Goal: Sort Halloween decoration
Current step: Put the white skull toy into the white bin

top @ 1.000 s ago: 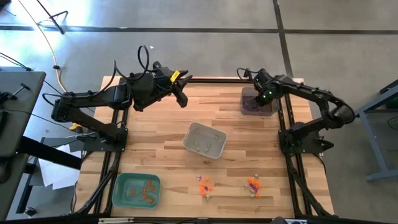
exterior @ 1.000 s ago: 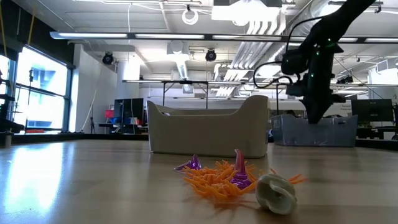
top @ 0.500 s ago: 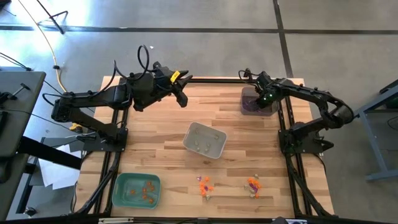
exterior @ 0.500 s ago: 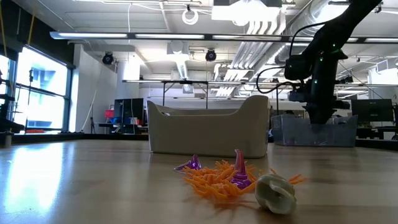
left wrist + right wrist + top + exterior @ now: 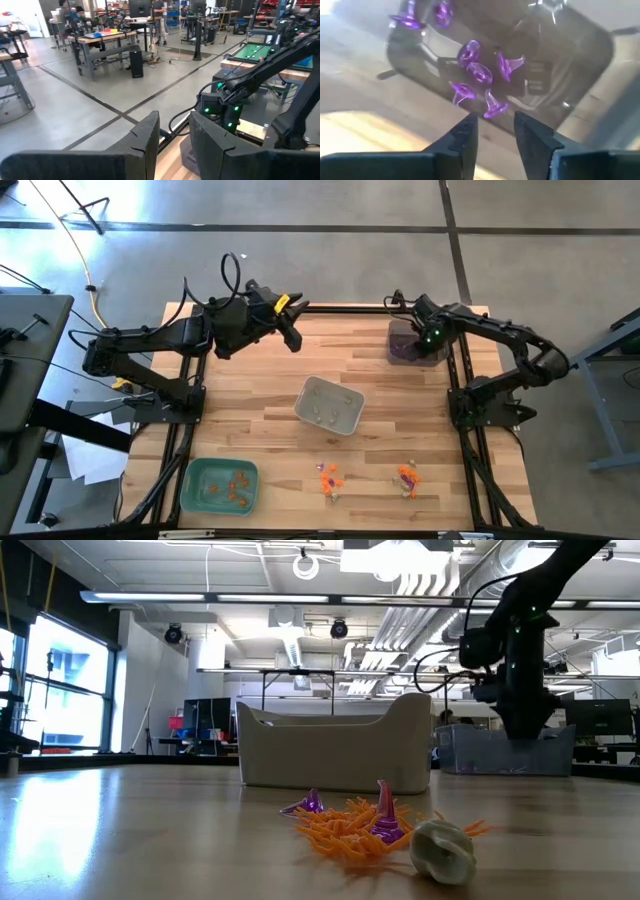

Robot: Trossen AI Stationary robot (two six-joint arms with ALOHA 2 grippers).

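Sorting looks partly done. The right gripper (image 5: pixel 492 131), fingers apart and empty, hovers over the dark tray (image 5: pixel 404 352) of purple trinkets (image 5: pixel 479 75) at two o'clock. Two mixed piles (image 5: pixel 330 477) remain at six o'clock. The left gripper (image 5: pixel 172 137) waits at eleven o'clock, slightly parted.

One camera looks straight down. One sits low, close to the orange pile (image 5: pixel 350 825). Both see the white tray (image 5: pixel 329 405). Wrist cameras look past fingers.
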